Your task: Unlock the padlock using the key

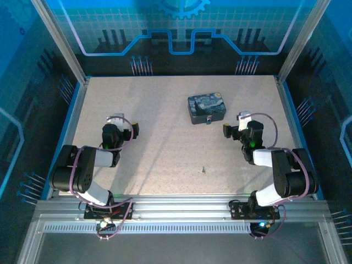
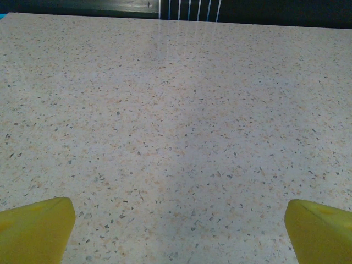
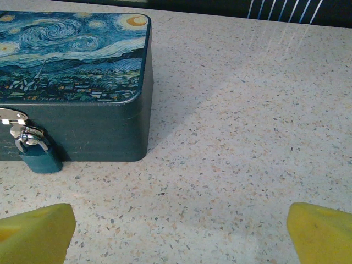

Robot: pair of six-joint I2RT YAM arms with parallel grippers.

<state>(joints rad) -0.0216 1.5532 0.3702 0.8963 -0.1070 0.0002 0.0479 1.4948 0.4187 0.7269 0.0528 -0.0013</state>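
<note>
A small dark blue padlock [image 3: 39, 157] with a silver shackle hangs from the hasp on the front of a swirl-printed box [image 3: 74, 60]; from above, the padlock [image 1: 209, 120] is a speck at the near side of the box [image 1: 206, 108]. The key [image 1: 203, 170] lies alone on the table, near the front and nearer the right arm. My right gripper [image 3: 179, 236] is open over bare table just right of the box, its yellow fingertips [image 3: 38, 231] wide apart. My left gripper [image 2: 179, 234] is open too, over bare table at the left [image 1: 118, 122], far from both things.
The speckled table [image 1: 159, 143] is walled by metal posts and blue panels at the sides and back. A metal rail [image 1: 181, 212] runs along the near edge, where both arm bases sit.
</note>
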